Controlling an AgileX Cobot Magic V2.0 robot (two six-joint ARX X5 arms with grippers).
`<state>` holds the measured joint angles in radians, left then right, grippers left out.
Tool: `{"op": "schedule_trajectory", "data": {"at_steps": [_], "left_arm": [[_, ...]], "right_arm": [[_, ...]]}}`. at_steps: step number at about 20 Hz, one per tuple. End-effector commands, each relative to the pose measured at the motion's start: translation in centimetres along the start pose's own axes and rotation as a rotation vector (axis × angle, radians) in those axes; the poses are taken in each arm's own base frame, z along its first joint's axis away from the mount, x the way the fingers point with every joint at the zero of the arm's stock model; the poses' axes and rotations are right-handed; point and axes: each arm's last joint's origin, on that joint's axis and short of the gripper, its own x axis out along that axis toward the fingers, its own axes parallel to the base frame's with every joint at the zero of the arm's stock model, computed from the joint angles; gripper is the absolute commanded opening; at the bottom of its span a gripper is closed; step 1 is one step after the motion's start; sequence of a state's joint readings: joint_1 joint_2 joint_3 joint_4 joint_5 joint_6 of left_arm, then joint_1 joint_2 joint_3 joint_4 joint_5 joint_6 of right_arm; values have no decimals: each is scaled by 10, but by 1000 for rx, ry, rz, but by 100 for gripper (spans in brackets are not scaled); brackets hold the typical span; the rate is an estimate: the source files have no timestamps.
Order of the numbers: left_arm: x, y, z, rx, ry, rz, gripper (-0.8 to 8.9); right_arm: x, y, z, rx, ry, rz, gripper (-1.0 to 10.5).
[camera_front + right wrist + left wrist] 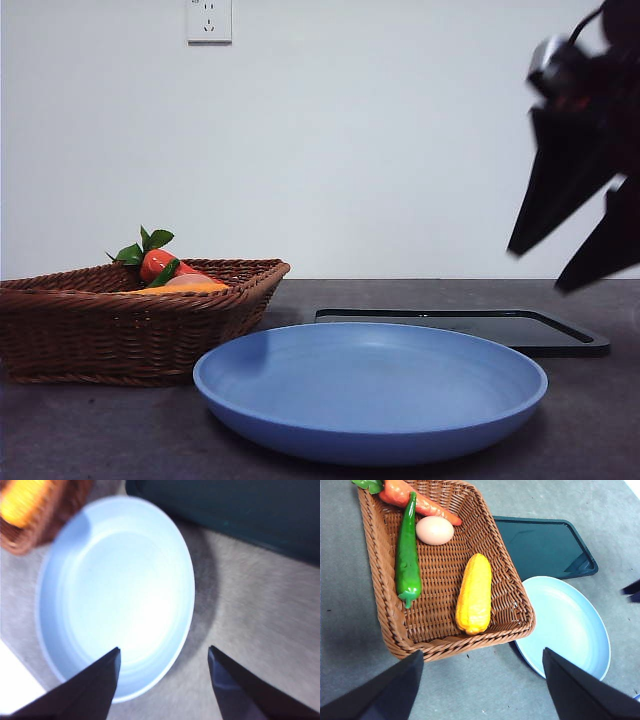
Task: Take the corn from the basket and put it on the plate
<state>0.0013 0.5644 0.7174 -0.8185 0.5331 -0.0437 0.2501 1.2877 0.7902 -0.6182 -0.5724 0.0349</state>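
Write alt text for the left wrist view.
A yellow corn lies in a brown wicker basket with a green pepper, egg and carrot. An empty light-blue plate and black tray sit beside it; the open left tool hovers above.

Corn point(474, 595) in basket point(375, 570) — plate point(570, 625) just beside, tray point(545, 545) behind.

no readable text, labels or numbers

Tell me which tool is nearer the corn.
Left, as far as these views show. The left tool hangs open above the basket's near rim, the corn just ahead. The right tool hangs part open off the plate's right side.
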Motion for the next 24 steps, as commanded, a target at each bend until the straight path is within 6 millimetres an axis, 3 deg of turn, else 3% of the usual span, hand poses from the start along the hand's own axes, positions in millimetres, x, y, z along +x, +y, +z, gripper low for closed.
{"op": "schedule_trajectory", "data": {"at_steps": [1, 7, 12, 24], "left_arm": [[-2, -2, 4, 10, -17, -12, 390], [-2, -2, 4, 10, -17, -12, 390], [-2, -2, 4, 10, -17, -12, 390], [-2, -2, 4, 10, -17, -12, 390]], "right_arm": [[19, -5, 7, 12, 42, 6, 286], [53, -12, 8, 14, 124, 19, 255], [61, -13, 7, 9, 140, 22, 219], [69, -18, 7, 37, 155, -48, 11]]}}
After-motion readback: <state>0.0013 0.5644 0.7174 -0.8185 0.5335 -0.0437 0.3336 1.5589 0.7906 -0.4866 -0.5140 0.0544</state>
